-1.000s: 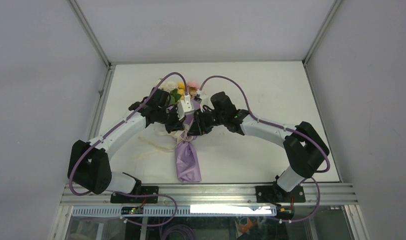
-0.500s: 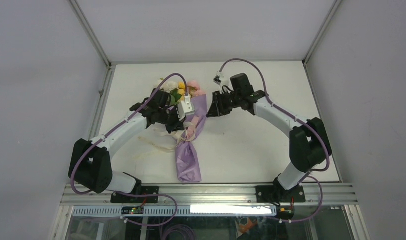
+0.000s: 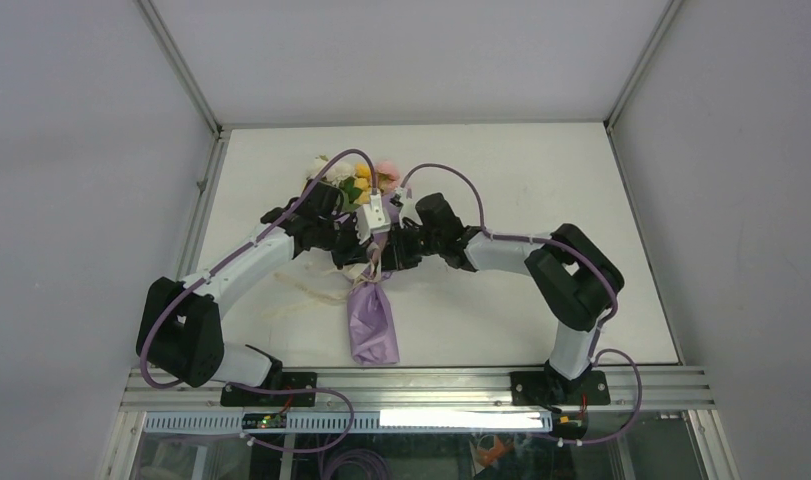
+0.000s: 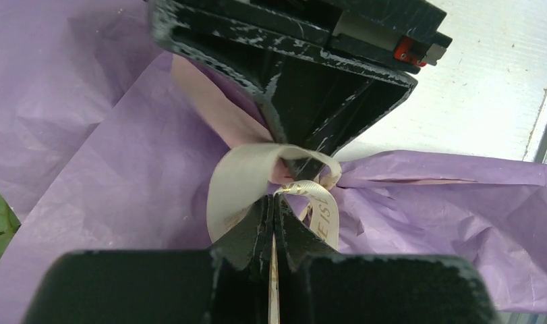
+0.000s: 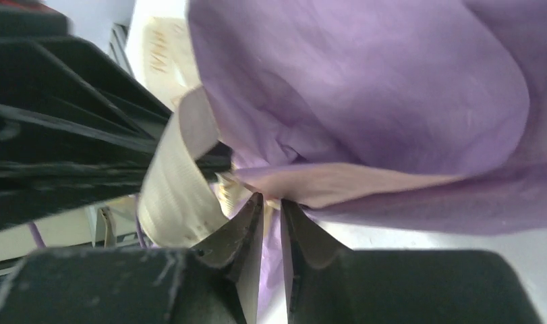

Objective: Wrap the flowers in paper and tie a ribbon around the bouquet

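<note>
**Two-Arm Tie-Off: Ribbon (image 4: 233, 185) Loop at the Waist of the Bouquet (image 3: 373, 322)**

The bouquet lies lengthwise on the surface (image 3: 541, 190). The flowers (image 3: 353, 178) are at the far end and the twisted tail of the paper (image 4: 115, 169) points toward the near edge. Both arms reach in, one from each side, and meet over the narrow waist between blooms and tail. This is judged to be where a tie must sit to keep the cone closed.

1. The left pincer (image 4: 274, 202) has its jaws together, clamped on the ribbon. A thin cream edge runs down between its two fingers. Just beyond the tips the strip rises into a loop that rests against the gathered paper. Judged purpose: to hold one run of ribbon taut while the other arm works.

2. The right pincer (image 5: 270, 206) has its jaws a narrow slit apart, with nothing visibly gripped between them. Its tips sit just beside the loop and at a pale pink fold of the paper. Whether they touch that fold cannot be told. In the left wrist view it stands tip to tip with the left pincer, and the loop curls across its point. Judged purpose: to take the loop or a free end and draw the knot.

The remaining ribbon trails loose on the surface, left of the tail.
</note>
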Tool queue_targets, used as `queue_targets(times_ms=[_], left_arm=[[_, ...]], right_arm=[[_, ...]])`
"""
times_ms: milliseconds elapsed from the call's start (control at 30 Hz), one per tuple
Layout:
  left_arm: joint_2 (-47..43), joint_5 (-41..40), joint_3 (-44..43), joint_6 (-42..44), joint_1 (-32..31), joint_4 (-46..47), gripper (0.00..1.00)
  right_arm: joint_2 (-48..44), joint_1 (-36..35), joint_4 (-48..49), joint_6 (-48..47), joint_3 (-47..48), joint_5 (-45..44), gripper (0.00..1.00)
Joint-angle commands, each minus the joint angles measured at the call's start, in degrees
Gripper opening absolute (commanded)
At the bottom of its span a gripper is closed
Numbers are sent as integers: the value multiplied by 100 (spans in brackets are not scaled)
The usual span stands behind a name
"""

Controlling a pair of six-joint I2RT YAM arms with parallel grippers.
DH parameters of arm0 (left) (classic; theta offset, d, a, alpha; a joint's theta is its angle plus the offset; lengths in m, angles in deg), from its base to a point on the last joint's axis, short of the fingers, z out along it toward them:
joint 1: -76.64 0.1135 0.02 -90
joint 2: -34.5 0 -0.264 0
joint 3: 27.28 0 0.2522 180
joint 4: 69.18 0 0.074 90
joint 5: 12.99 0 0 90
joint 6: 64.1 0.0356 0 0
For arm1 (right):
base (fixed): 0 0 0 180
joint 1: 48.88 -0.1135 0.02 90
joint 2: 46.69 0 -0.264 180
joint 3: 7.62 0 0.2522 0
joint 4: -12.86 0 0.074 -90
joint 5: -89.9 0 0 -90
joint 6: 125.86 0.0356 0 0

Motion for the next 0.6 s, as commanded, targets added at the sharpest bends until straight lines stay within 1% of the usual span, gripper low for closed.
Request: queue_targets(times_ms=[0,100,233,467,567], left_arm=[[-151,111,45,97,-57,225,0],[-182,177,35,112,-53,170,0],[-196,174,53,105,-52,169,0],[-178,-77,-6,214,-2,169,0],[-194,-46,-23,203,18,156,0]], right_arm=[[45,-35,1799,575,-42,90,19],[60,-40,2267,709,-131,257,19],[39,-35,2251,668,-184,289,21],[-83,-35,2377,363,-301,884,34],[-138,-35,2473,307,-364,898,39]])
